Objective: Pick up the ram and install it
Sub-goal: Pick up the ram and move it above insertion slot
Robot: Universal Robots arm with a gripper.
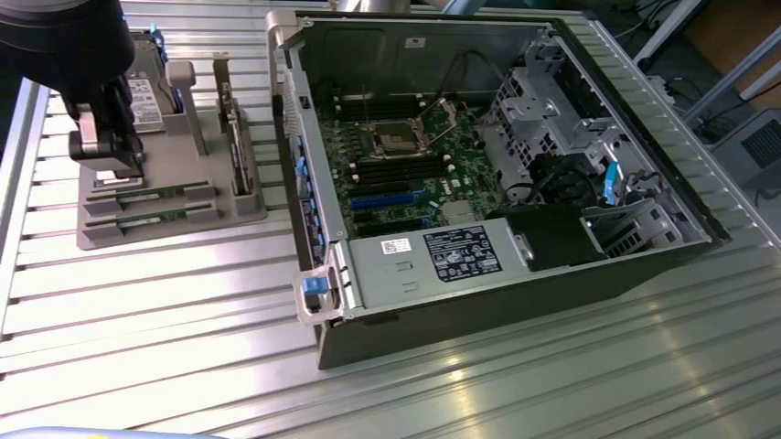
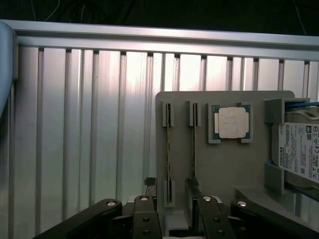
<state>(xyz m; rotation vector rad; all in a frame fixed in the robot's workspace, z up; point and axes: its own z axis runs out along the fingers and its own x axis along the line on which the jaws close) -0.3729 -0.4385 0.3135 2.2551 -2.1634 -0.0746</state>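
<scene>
Hovering with the claw [image 2: 171, 198] partly open above the ram [image 2: 168, 149] standing on edge in the grey holder [image 2: 224, 169]; best centring across its thin edge, dropping straight, avoiding the neighbouring stick [image 2: 194, 144].

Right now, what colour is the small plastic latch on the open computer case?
Blue latch, clearest in the exterior view.

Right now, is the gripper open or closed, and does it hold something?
Gripper: open, holding nothing, close above a ram.
</scene>
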